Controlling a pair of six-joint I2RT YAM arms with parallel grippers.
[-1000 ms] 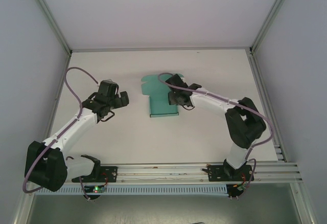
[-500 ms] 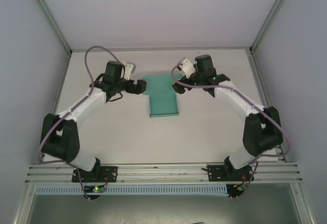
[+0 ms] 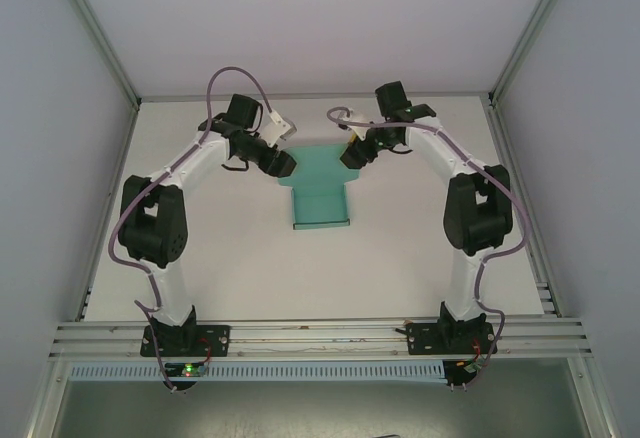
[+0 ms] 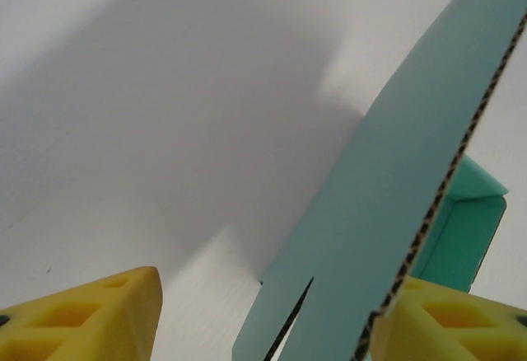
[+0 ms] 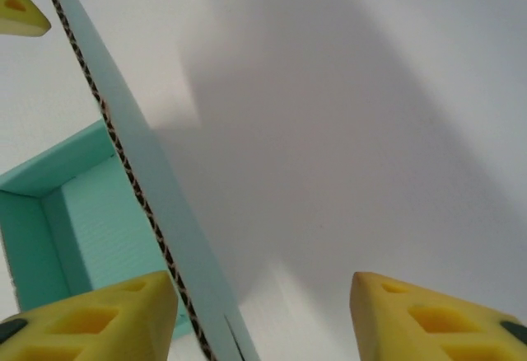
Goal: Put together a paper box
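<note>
Both arms stretch forward, wrists angled inward at the paper box [image 3: 320,203] on the desk [image 3: 420,243]; left fingers [image 4: 90,320] spread astride an upright flap [image 4: 370,213]; right fingers [image 5: 428,320] likewise spread.

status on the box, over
Left hand open astride left flap. Right hand open astride right flap. Paper box partly folded. Nothing blocking.

- No writing, label, brand mark, number or sign can be read in any of the views.
- The paper box [image 3: 320,203] is plain teal card, with no print on the faces that can be seen.
</note>
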